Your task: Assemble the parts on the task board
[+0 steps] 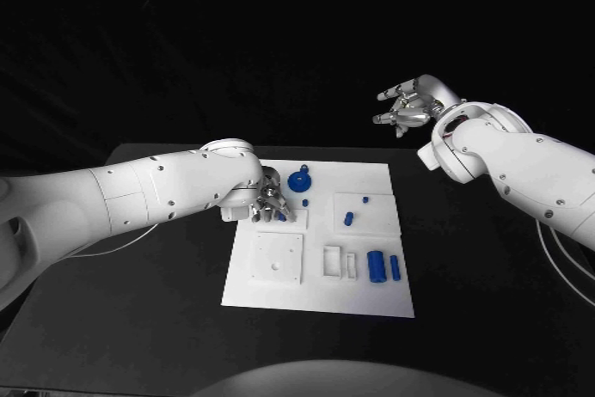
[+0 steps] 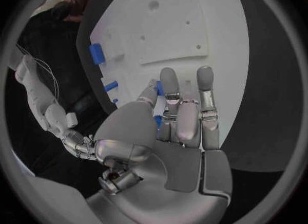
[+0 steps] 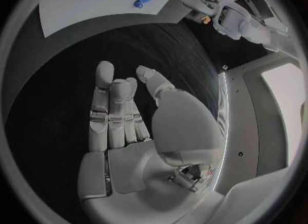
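Nearest the head camera is the near edge of the white task board (image 1: 317,302), which lies in the middle of the black table (image 1: 162,328). Most of the work looks undone. Two blue cylinders (image 1: 376,266) lie side by side toward the board's 4 o'clock corner, just beside a small white open frame (image 1: 334,261). A square white plate (image 1: 278,258) with holes sits at about 7 o'clock with nothing in it. Two small blue pegs (image 1: 350,216) lie loose on the raised block at 2 o'clock. Only the blue round knob (image 1: 299,181), near 11 o'clock, seems to stand in place; whether it is fully seated I cannot tell.

The left hand (image 1: 264,204) hovers low over the board's 10 o'clock area, fingers pointing down close to a small blue piece (image 1: 281,215). From the left wrist view its thumb and fingers (image 2: 207,106) are closed toward each other, and a bit of blue shows behind them, but I cannot tell if anything is pinched. The right hand (image 1: 407,106) is raised well off the board beyond its 1 o'clock corner, fingers loosely spread, holding nothing.
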